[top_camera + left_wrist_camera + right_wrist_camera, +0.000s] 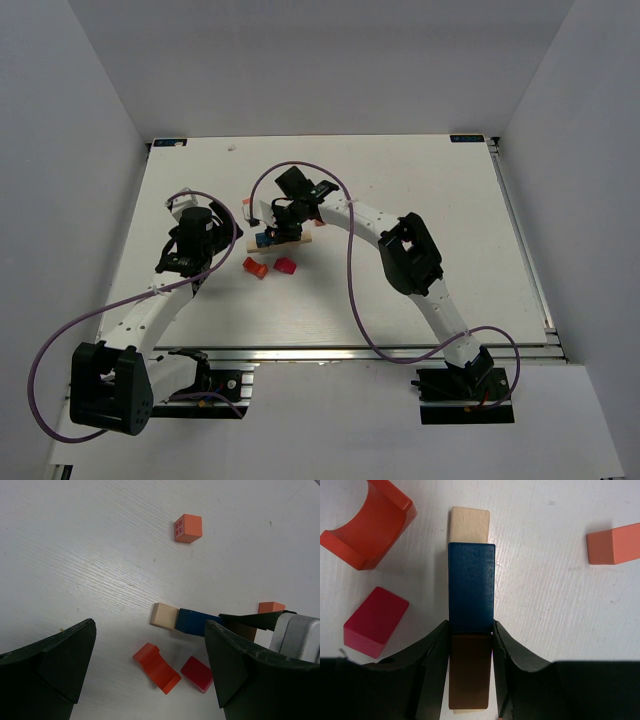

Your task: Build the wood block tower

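Near the middle of the white bench [440,200], a bit to the left: the wood block tower [275,240], low and only two layers high. At the bottom, a long pale tan block [469,524] lying flat. On top of it, a blue block [471,587] and a brown block [470,672], end to end and touching. A bit of tan sticking out past each end.

Clamped on the brown block with the right end effector [471,636], one dark finger [432,665] pressed to each long side, tips right up by the blue block.

Spread wide apart on the left end effector [149,630]: two dark fingers [60,665], with nothing held between them. Hanging above the bench to the left of the tower, touching no block.

Loose on the bench, on the near side of the tower: an orange-red arch block [370,525] and a red block [375,621], close to each other and to the tower but not touching. On the far side, a little way off: an orange block [613,543]. Farther off to the left, well apart from the rest: an orange cube [188,528] with four small squares on one face.
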Motion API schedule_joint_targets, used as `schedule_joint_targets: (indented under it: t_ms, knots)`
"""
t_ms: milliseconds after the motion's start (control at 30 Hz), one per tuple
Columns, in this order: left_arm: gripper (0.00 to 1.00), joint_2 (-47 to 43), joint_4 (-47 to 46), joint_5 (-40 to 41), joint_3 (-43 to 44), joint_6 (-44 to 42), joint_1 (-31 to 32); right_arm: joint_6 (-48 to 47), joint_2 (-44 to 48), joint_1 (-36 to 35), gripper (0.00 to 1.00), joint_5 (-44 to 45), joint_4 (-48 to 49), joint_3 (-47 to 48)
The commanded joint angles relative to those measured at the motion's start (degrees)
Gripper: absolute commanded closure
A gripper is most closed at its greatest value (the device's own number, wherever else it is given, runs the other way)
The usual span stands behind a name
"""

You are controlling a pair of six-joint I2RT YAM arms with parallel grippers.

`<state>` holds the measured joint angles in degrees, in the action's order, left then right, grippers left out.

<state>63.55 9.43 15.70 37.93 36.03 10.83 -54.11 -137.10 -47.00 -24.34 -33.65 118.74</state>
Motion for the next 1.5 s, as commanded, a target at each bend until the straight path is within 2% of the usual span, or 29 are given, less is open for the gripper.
schedule_joint_targets:
  t_ms: [0,300,400,533,667,900,1400,1467]
  knots:
    - [0.02,-0.8,-0.5,0.6,-0.1,0.1,-0.2,0.8,-0.7,-0.3,0.75,-0.4,1.8,2.6]
    - [0.02,-1.2,-0.6,0.5,-0.3,0.1,-0.2,1.0,-0.9,-0.4,0.74,-0.3,2.0,2.5]
    - [0.02,-1.2,-0.6,0.5,-0.5,0.1,-0.2,0.8,-0.5,-0.4,0.67,-0.1,1.9,2.3]
    - [0.02,-1.1,-0.8,1.0,-0.5,0.0,-0.2,0.4,-0.4,-0.5,0.65,0.9,2.0,1.8]
    - [0.02,-1.1,-0.9,1.0,-0.5,0.0,-0.2,0.4,-0.3,-0.5,0.57,0.9,2.3,1.2]
    - [0.02,-1.1,-0.8,1.1,-0.3,-0.1,-0.2,0.5,0.2,-0.5,0.56,0.5,2.4,0.9]
    - [0.02,-1.1,-0.8,1.0,-0.4,0.0,-0.2,-0.4,1.2,-1.2,0.42,0.3,2.6,-0.3]
    - [0.02,-1.1,-0.7,1.0,-0.3,0.0,-0.2,-0.9,1.6,-1.2,0.37,0.3,2.7,-0.9]
